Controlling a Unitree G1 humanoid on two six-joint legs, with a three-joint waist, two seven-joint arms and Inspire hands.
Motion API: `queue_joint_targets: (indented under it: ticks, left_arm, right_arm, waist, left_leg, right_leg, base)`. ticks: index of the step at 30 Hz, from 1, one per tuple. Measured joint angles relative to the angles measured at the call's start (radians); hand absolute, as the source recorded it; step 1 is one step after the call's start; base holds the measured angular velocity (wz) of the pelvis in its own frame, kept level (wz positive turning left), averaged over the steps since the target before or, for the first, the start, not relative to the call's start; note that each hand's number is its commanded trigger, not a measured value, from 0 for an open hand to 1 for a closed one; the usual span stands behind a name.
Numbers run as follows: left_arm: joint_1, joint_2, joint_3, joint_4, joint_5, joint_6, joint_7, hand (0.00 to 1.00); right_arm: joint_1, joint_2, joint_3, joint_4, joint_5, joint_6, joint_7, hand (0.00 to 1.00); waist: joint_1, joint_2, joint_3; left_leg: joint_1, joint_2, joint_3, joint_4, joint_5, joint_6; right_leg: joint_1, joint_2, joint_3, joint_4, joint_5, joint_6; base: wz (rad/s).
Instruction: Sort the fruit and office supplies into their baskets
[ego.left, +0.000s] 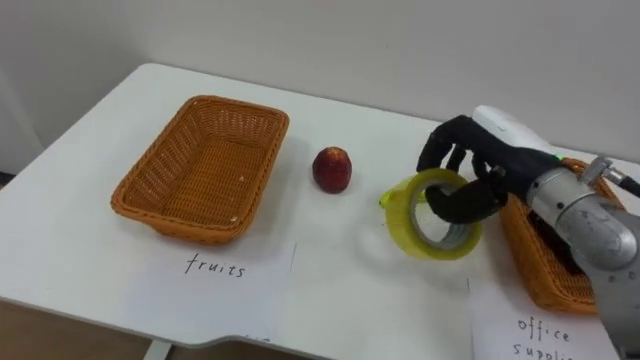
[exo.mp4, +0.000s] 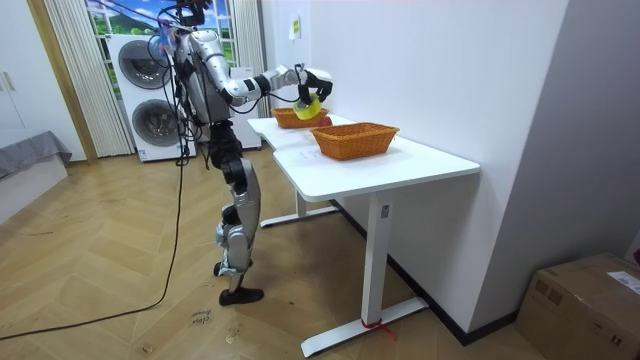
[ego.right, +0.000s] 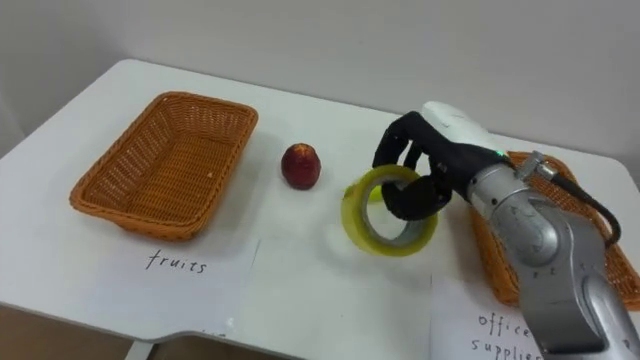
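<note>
A yellow-green roll of tape (ego.left: 425, 225) (ego.right: 378, 222) hangs tilted just above the white table (ego.left: 330, 270), held by my right hand (ego.left: 468, 165) (ego.right: 425, 160), whose thumb passes through the ring while the fingers curl over its top. In the room view the hand with the tape (exo.mp4: 310, 100) is raised over the table. A red apple (ego.left: 332, 169) (ego.right: 300, 165) lies on the table between the baskets. The wicker fruits basket (ego.left: 160, 205) (ego.right: 120, 205) stands empty at the left. The office supplies basket (ego.left: 535, 275) (ego.right: 490, 265) sits at the right, partly hidden behind my right arm.
Paper labels lie at the table's front edge: "fruits" (ego.left: 215, 267) before the left basket, another sheet (ego.left: 540, 335) before the right one. A white wall runs behind the table. In the room view I stand at the table's long front side, with washing machines (exo.mp4: 150, 95) behind me.
</note>
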Motion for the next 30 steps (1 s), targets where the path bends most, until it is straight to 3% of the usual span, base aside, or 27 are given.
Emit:
queue_joint_targets:
  ticks: [14, 22, 28, 30]
  left_arm:
    - [-0.004, 0.002, 0.001, 0.003, -0.015, 0.000, 0.003, 0.00]
    - [-0.009, 0.001, 0.004, -0.004, -0.015, 0.000, -0.008, 0.00]
    - [-0.009, -0.008, 0.042, -0.004, -0.014, 0.000, -0.025, 0.00]
    - [-0.008, -0.008, 0.043, -0.003, -0.014, 0.003, -0.026, 0.00]
  right_arm:
    - [-0.031, -0.003, -0.046, 0.094, 0.126, -0.007, -0.219, 1.00]
    - [-0.042, -0.004, -0.063, 0.125, 0.127, -0.007, -0.268, 1.00]
    - [-0.051, -0.067, -0.114, 0.138, 0.198, -0.008, -0.290, 1.00]
    - [-0.088, -0.088, -0.119, 0.194, 0.207, -0.014, -0.291, 1.00]
  waist:
    - [-0.012, -0.001, -0.0005]
    - [-0.031, 0.000, -0.0063]
    - [-0.055, -0.006, -0.0084]
    - [-0.063, -0.008, -0.0081]
  left_leg:
    - [-0.003, -0.002, -0.003, -0.008, -0.002, 0.003]
    - [-0.005, -0.002, -0.001, -0.015, -0.001, 0.002]
    - [-0.017, -0.002, 0.000, -0.015, -0.001, 0.003]
    - [-0.013, 0.003, 0.021, -0.015, -0.001, 0.002]
  right_leg:
    - [-0.003, -0.001, -0.004, -0.012, -0.001, 0.001]
    - [-0.013, -0.002, -0.002, -0.011, -0.002, 0.002]
    - [-0.018, -0.003, -0.003, -0.011, -0.002, 0.002]
    - [-0.020, 0.001, 0.009, -0.013, -0.001, 0.002]
  base:
    - [0.00]
    - [0.00]
    - [0.00]
    - [-0.13]
